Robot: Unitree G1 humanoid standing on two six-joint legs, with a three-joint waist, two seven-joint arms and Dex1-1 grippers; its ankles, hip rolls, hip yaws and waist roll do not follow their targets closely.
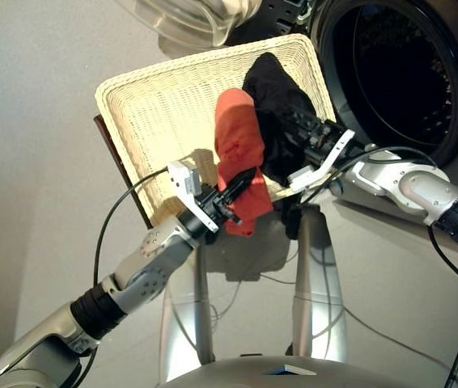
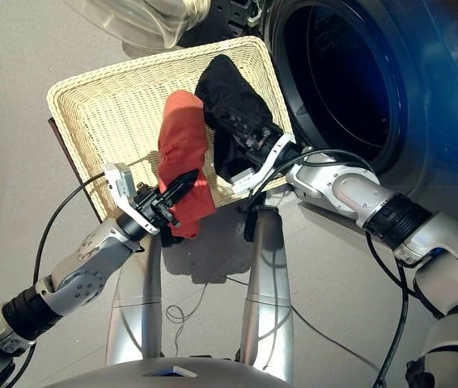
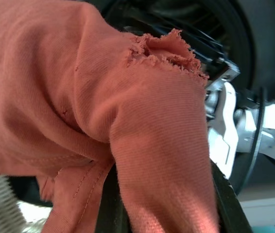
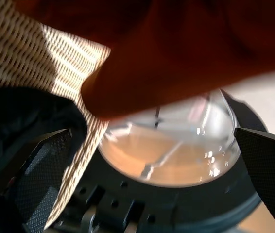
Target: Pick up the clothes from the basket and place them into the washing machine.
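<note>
Between left end effector [image 1: 243,184] fingers, clamped: red-orange garment [image 1: 239,141], lifted over basket [image 1: 144,105] for transfer. Right end effector [image 2: 249,133] spread apart at black garment [image 2: 229,97], washing machine [image 2: 338,77] porthole just beyond.

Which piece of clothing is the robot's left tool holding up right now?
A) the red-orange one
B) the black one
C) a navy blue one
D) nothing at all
A: the left tool is closed on the red-orange garment, which hangs over it above the cream wicker basket, while the black garment lies by the right tool.
</note>
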